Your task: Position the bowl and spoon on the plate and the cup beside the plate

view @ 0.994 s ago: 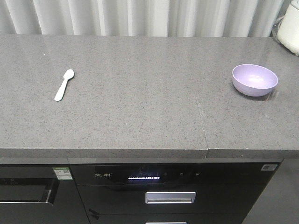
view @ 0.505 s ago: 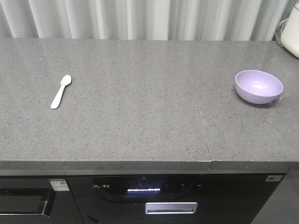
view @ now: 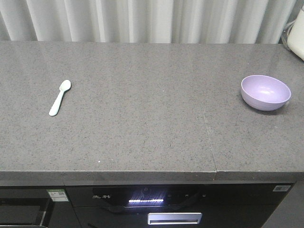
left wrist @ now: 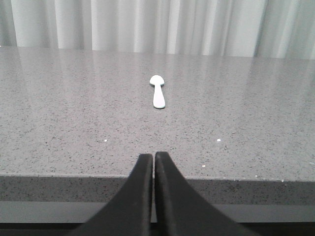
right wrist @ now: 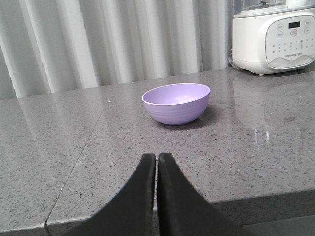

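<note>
Resting apart — one spoon (view: 60,97), one bowl (view: 265,92)

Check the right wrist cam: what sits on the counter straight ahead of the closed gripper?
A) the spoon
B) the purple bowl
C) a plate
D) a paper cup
B. The bowl stands upright on the countertop directly ahead of the right gripper, and apart from it. The spoon shows only in the left wrist and front views, and no cup or plate is in any view.
</note>
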You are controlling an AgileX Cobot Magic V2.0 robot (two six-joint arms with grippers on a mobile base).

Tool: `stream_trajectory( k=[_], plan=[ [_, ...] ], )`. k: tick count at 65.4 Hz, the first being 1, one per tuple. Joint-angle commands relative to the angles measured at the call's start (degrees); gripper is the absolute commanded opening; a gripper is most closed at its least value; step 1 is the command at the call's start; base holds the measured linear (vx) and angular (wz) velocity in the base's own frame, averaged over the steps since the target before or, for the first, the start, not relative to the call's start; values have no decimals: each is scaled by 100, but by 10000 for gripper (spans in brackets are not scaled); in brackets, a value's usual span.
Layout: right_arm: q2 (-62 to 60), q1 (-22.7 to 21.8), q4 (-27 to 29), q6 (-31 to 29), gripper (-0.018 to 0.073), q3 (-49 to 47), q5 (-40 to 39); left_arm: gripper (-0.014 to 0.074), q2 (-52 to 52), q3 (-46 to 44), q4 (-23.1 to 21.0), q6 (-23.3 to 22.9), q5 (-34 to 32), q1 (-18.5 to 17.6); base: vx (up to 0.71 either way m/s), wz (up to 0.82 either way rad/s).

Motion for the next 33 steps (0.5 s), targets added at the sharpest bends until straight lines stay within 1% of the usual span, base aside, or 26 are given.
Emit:
stream_trajectory(
  k=[1,33],
  plan=[
    [-34,-19,-53,-5,15,2,-399,-6,-35,175,0,-56,-402,-29,2,0],
    [-34,-19,-53,-5,15,2,-399,-6,-35,175,0,-56,-402,-29,3,0]
  ],
)
